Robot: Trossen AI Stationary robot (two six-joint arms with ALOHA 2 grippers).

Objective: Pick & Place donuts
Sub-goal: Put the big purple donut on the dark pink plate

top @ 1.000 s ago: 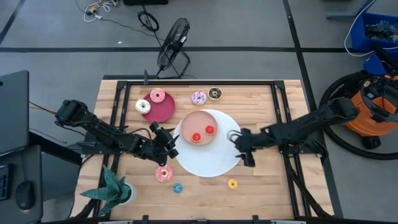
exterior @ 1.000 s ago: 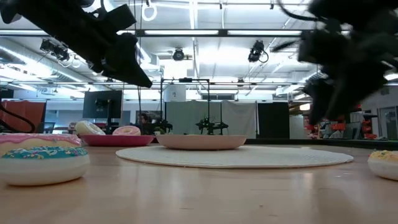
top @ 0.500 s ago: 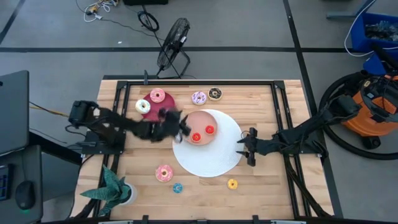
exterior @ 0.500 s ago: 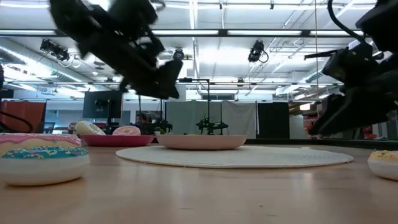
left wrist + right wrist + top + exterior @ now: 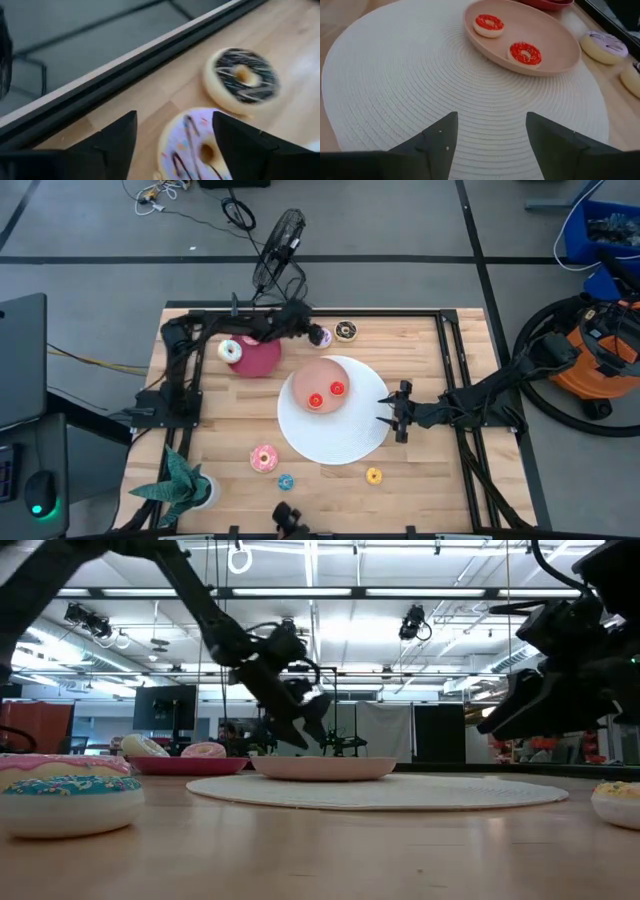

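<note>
High view, left tool (image 5: 303,330): reaches to the far side of the bench (image 5: 420,480), right beside the purple donut (image 5: 321,336); the chocolate donut (image 5: 346,331) lies just right of that.
High view, right tool (image 5: 392,412): hangs at the right rim of the white woven mat (image 5: 340,442).
High view, plates: crimson plate (image 5: 262,360) at far left carries the white donut (image 5: 230,351); salmon plate (image 5: 325,375) on the mat holds two red donuts (image 5: 315,401) and (image 5: 337,389).
High view, near side: pink donut (image 5: 264,458), blue donut (image 5: 286,481) and yellow donut (image 5: 373,475) lie on bare wood.
Low view: pink donut (image 5: 68,791) close at left; a donut (image 5: 617,802) at the right edge; both arms dark against the ceiling lights.
Left wrist view: fingers (image 5: 120,136) spread wide with nothing between them, above the purple donut (image 5: 197,145); chocolate donut (image 5: 243,79) just beyond it.
Right wrist view: fingers (image 5: 442,139) wide apart and empty over the mat (image 5: 395,90); red donuts (image 5: 489,24) and (image 5: 525,53) in the salmon plate (image 5: 555,45); purple donut (image 5: 603,46) past it.
</note>
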